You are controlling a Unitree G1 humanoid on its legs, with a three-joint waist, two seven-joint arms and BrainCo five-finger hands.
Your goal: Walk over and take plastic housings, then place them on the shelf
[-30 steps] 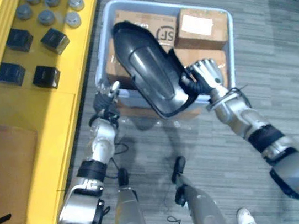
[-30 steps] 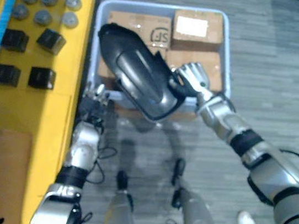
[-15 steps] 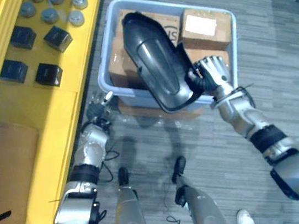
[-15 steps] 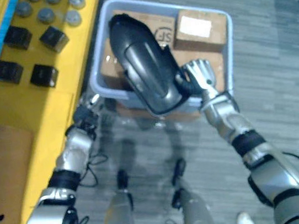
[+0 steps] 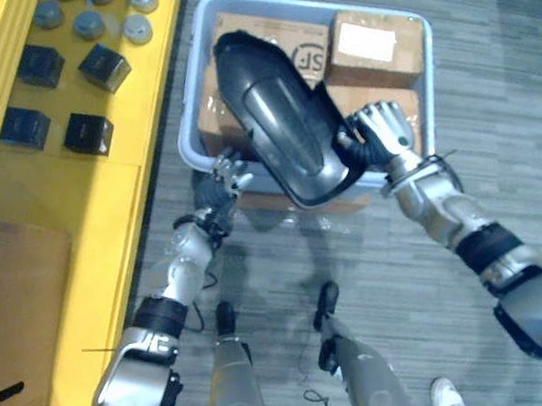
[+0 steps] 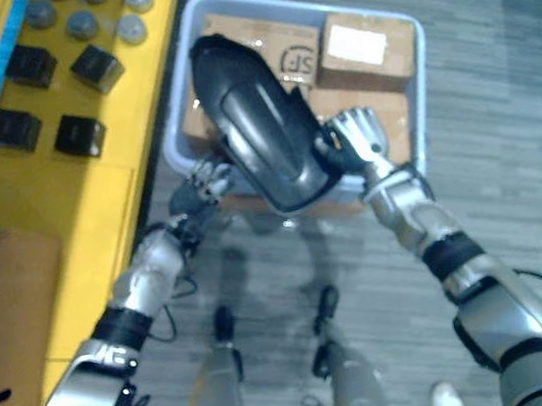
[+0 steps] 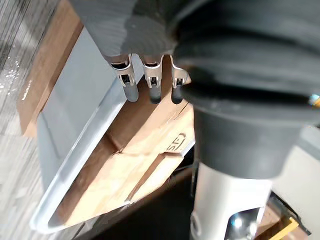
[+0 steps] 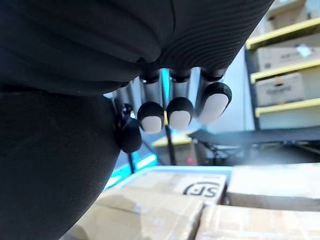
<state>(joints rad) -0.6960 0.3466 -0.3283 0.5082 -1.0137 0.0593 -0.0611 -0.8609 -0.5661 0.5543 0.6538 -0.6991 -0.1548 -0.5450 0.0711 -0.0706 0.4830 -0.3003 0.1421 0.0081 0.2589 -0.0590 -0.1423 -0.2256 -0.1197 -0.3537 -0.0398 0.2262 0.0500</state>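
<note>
Plastic housing (image 5: 280, 121): large dark glossy shell, centre of frame, held tilted over grey bin (image 5: 426, 60), lower end above bin's near rim. Right hand (image 5: 382, 132) at housing's lower right edge, fingers curled round that edge, gripping it. Cardboard boxes (image 5: 375, 42) inside bin, upper centre. Left hand (image 5: 218, 185) just beside bin's near left corner, fingers loosely extended, holding nothing. Yellow shelf (image 5: 50, 214) along left side of frame; small black blocks (image 5: 88, 135) and grey round caps (image 5: 109, 22) on it at upper left; brown carton (image 5: 11, 330) at lower left.
</note>
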